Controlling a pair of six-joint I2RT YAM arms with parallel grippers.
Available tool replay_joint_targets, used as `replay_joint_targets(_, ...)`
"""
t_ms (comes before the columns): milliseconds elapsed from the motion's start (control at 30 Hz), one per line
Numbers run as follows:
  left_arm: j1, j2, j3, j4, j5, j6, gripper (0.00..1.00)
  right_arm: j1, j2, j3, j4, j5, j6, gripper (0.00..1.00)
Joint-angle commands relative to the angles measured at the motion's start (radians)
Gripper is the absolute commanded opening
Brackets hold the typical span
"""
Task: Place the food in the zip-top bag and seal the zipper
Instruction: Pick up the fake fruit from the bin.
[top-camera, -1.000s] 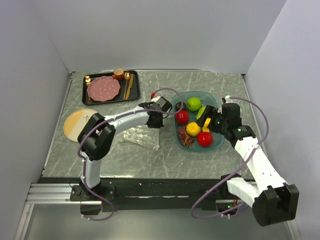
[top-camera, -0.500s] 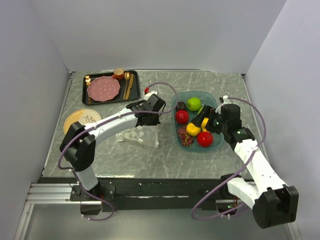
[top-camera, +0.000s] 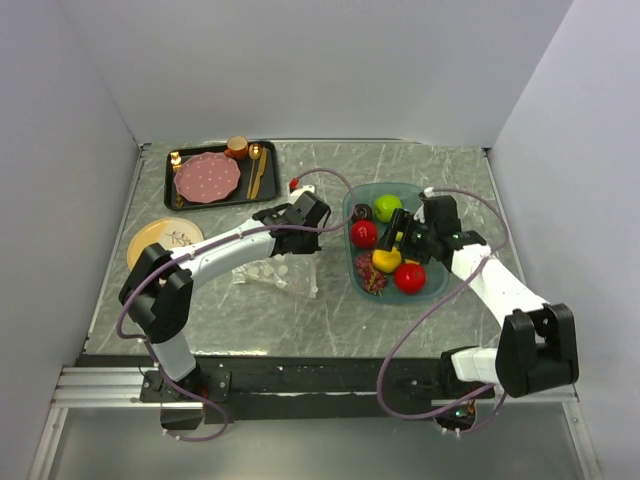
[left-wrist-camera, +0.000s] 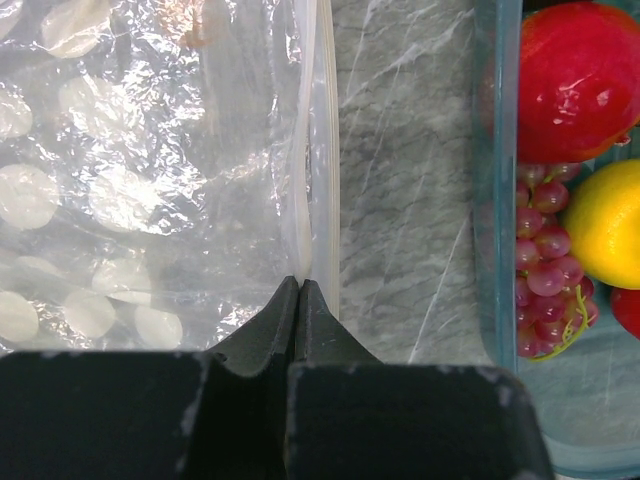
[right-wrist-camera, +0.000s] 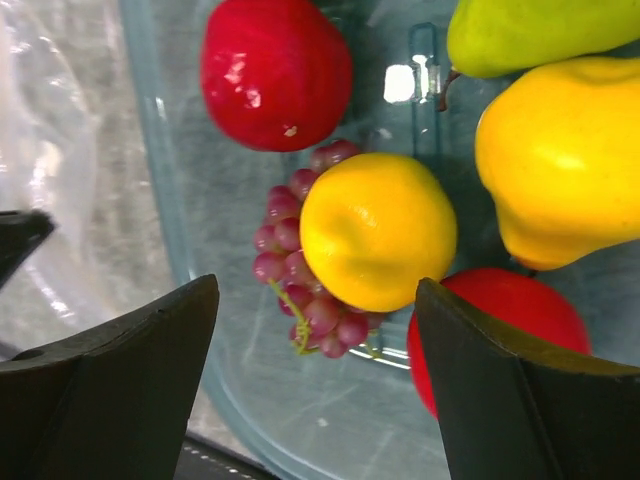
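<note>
Toy food numbered eight pieces: red balls (top-camera: 363, 233), two; yellow fruits (right-wrist-camera: 375, 230), two, one round and one pear-shaped; green fruits (top-camera: 387, 208), two, one round and one elongated; dark brown ball (top-camera: 361, 212), one; dark red grape bunch (top-camera: 370, 276), one. There was one teal tray (right-wrist-camera: 300, 410), one zip-top bag (top-camera: 262, 270) bearing one white zipper (left-wrist-camera: 322, 150), one black tray (top-camera: 205, 147), one pink dotted plate (top-camera: 207, 177), one orange cup (top-camera: 237, 147) and one yellow plate (top-camera: 160, 240). Gold cutlery (top-camera: 257, 170) counted at least two pieces; the exact number was too small to tell.
</note>
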Motion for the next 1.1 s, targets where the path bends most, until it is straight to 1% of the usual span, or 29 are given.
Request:
replay_joint_targets(0,-0.006,-0.033,0.005,0.031,0.019,0.001,0.01,0.05,0.046,0.088,-0.084,0.118,-0.071,0.88)
replay_joint_targets(200,-0.005,-0.039,0.013,0.028,0.018,0.007,0.01,0.115,0.151,0.14,-0.142,0.243,-0.086,0.89)
replay_joint_targets(267,-0.006,-0.041,0.011,0.029,0.018,0.01,0.01,0.125,0.175,0.134,-0.127,0.253,-0.079,0.9)
replay_joint_targets(433,-0.005,-0.053,0.014,0.022,0.012,0.015,0.01,0.139,0.234,0.157,-0.155,0.272,-0.071,0.9)
replay_joint_targets(500,-0.003,-0.059,0.011,0.022,0.009,0.015,0.01,0.139,0.226,0.138,-0.126,0.269,-0.063,0.88)
replay_joint_targets(600,-0.002,-0.064,0.011,0.018,0.009,0.016,0.01,0.139,0.189,0.099,-0.075,0.249,-0.037,0.77)
replay_joint_targets(633,-0.002,-0.064,0.011,0.015,0.009,0.016,0.01,0.139,0.18,0.094,-0.067,0.247,-0.031,0.69)
replay_joint_targets(667,-0.002,-0.067,0.013,0.015,0.007,0.016,0.01,0.139,0.172,0.082,-0.06,0.24,-0.031,0.55)
replay_joint_targets(767,-0.002,-0.07,0.011,0.014,0.007,0.019,0.01,0.139,0.123,0.054,-0.009,0.203,-0.022,0.33)
replay_joint_targets(800,-0.002,-0.072,0.014,0.009,0.004,0.019,0.01,0.141,0.102,0.052,0.006,0.192,-0.022,0.28)
replay_joint_targets(867,-0.002,-0.078,0.013,0.006,-0.005,0.019,0.01,0.139,0.06,0.036,0.02,0.172,-0.008,0.22)
replay_joint_targets(900,0.0,-0.082,0.005,0.006,-0.007,0.019,0.01,0.139,0.003,0.022,0.054,0.16,0.0,0.19)
replay_joint_targets(967,0.0,-0.096,-0.004,0.014,-0.01,0.019,0.01,0.139,-0.062,-0.016,0.087,0.129,0.036,0.18)
replay_joint_targets(1000,0.003,-0.101,-0.009,0.014,-0.011,0.016,0.01,0.139,-0.123,-0.032,0.13,0.114,0.046,0.18)
replay_joint_targets(1067,0.003,-0.113,-0.018,0.031,-0.002,0.021,0.01,0.142,-0.17,-0.078,0.179,0.091,0.096,0.18)
